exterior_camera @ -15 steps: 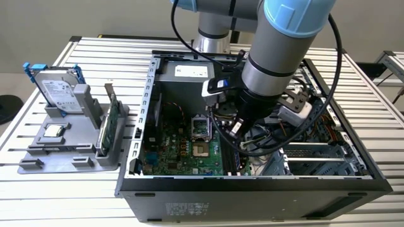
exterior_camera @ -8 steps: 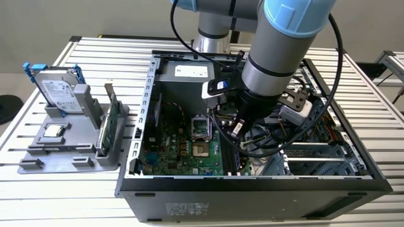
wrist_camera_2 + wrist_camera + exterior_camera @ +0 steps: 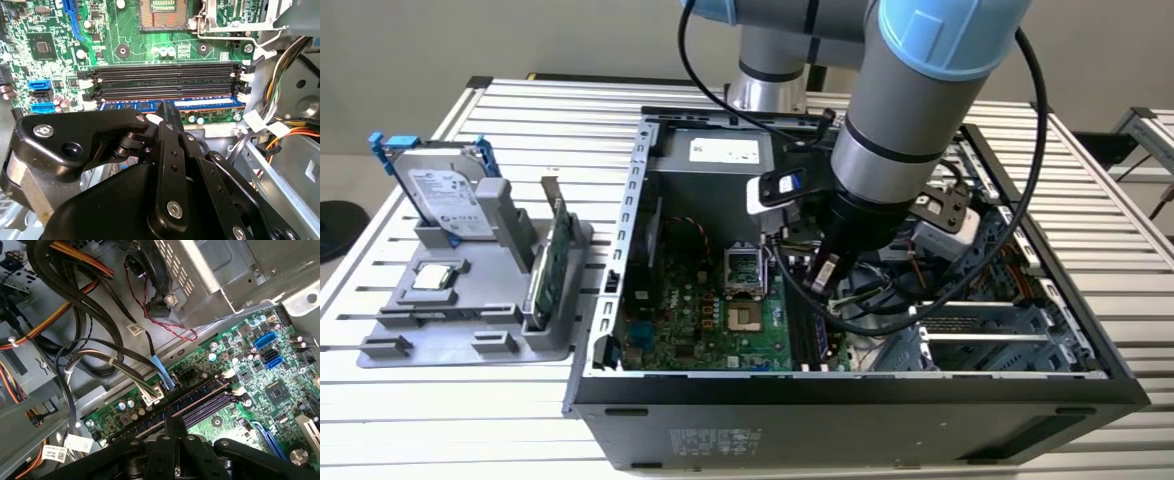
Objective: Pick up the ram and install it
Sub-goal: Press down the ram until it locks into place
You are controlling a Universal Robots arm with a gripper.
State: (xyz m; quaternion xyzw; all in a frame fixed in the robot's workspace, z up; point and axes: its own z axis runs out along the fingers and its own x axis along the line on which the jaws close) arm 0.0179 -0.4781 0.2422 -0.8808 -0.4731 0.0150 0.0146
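A: Where is the arm, relative to the open black computer case (image 3: 854,400)?

B: In the exterior view, one grey-and-blue robot arm (image 3: 907,110) reaches down into the case, its black gripper (image 3: 825,275) low over the green motherboard (image 3: 707,320).

A: And the ram?

B: In the second wrist view, the long, thin blue ram stick (image 3: 200,104) lies along the motherboard's memory slots, in the slot nearest the board's edge. Beside it, toward the processor socket, I count three long black empty slots (image 3: 165,77). The gripper (image 3: 162,111) sits directly over the stick, its black finger (image 3: 167,117) touching the stick's upper edge.

A: Are the fingers clamped on it?

B: I cannot tell; the gripper body hides the tips.

A: Anything outside the case?

B: At the exterior view's left of the case, on the slatted metal table (image 3: 454,400), stands one grey plastic holder (image 3: 467,310). It carries one silver boxy hard drive (image 3: 447,195) standing upright and one green circuit card (image 3: 550,275) on edge.
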